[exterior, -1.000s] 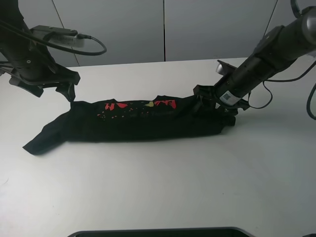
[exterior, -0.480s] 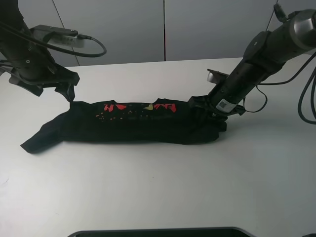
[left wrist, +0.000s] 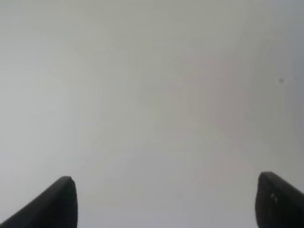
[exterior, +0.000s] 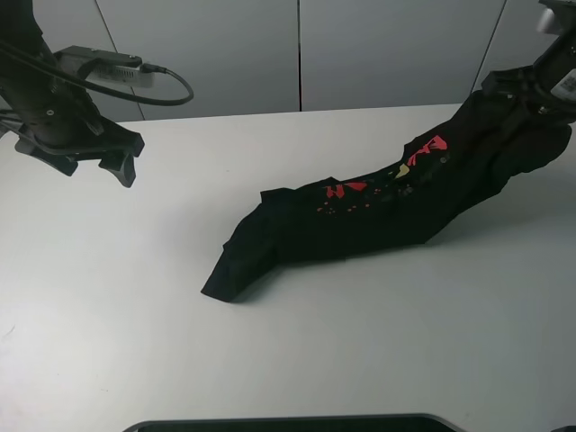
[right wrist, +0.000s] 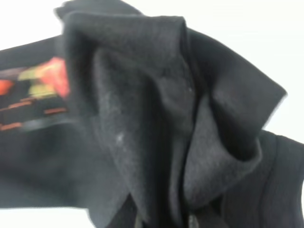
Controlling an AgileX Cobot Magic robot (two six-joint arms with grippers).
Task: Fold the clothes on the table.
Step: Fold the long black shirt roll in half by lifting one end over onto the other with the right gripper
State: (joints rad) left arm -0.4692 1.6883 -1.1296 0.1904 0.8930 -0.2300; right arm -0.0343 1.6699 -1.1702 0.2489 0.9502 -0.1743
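Note:
A black T-shirt with a red and yellow print is folded into a long band. It slopes from the white table up to the far right. My right gripper is shut on its right end and holds that end raised. The lower left end still rests on the table. In the right wrist view the bunched black cloth fills the frame and hides the fingers. My left gripper is open and empty at the far left, its fingertips spread wide over bare table.
A dark flat object's edge lies along the table's front edge. Grey wall panels stand behind the table. A black cable loops off the left arm.
My right gripper has lifted the T-shirt's right end and pulled it far to the right and back. The whole shirt slid right, away from the left gripper. The left arm stayed put.

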